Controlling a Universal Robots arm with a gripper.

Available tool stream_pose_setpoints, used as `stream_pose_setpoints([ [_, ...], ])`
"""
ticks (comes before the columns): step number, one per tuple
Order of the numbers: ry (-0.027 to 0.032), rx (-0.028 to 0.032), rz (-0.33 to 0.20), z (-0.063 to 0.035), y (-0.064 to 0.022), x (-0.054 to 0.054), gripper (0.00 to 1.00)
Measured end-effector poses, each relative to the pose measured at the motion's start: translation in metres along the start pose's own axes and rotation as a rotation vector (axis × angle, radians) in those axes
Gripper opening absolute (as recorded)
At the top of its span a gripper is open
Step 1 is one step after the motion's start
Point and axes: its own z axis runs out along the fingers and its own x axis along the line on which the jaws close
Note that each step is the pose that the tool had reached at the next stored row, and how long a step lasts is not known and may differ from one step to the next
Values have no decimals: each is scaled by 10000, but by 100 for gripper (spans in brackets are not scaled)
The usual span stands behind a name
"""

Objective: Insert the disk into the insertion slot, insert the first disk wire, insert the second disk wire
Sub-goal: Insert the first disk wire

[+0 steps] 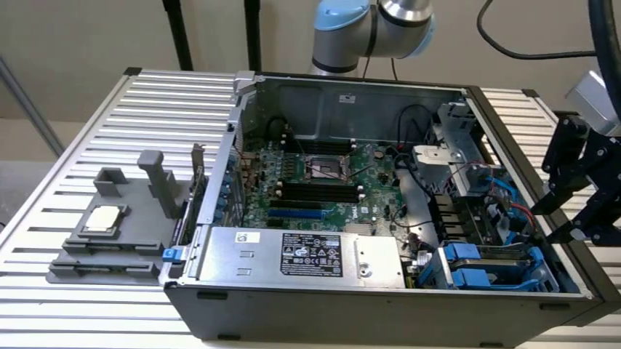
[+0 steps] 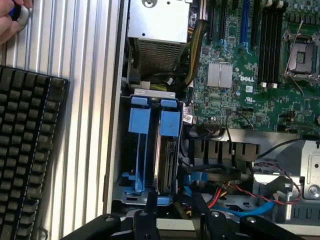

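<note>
1. Grey plastic insertion slot (image 1: 434, 273) with bright blue clips, set in the corner of the open computer case (image 1: 388, 314) at the exterior view's right, just beside the silver power-supply box (image 1: 301, 254).
2. Disk (image 2: 167, 160): in the wrist view, a grey metal body framed by a blue carrier stands on edge inside the slot. A second blue carrier is next to it, and its rails look bare.
3. Gripper (image 1: 553, 218): black, hanging over the case's edge at the exterior view's right, near the slot. In the wrist view its jaws stand apart with nothing between them, clear of the disk.
4. Blue cable (image 2: 240, 207) and red wires (image 2: 240, 192) lie in the case beside the slot. Whether any is plugged into the disk cannot be told.
5. Green motherboard (image 1: 321, 182) lies on the floor of the case.
6. Dark grey stand (image 1: 116, 243) with posts rests on the slatted metal table (image 1: 155, 102), at the exterior view's left.
7. Black keyboard (image 2: 25, 150) lies on the table beside the case, with a person's hand (image 2: 10, 22) near it.
</note>
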Motion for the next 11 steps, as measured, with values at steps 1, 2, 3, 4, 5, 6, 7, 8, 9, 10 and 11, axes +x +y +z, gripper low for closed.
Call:
stream_pose_setpoints([
  [1,1,-1,-12,18,0,1,40],
  [2,1,-2,-21,36,0,3,40],
  [3,0,-2,-29,54,0,4,40],
  [4,0,-3,-37,73,1,4,40],
  [5,3,-3,-43,89,6,4,40],
  [6,4,-4,-51,108,15,4,40],
  [7,5,-4,-60,126,32,1,40],
  [8,5,-3,-73,147,53,-6,40],
  [9,7,1,-88,167,69,-19,40],
  [10,18,7,-107,184,81,-38,40],
  [11,26,13,-122,205,86,-64,40],
])
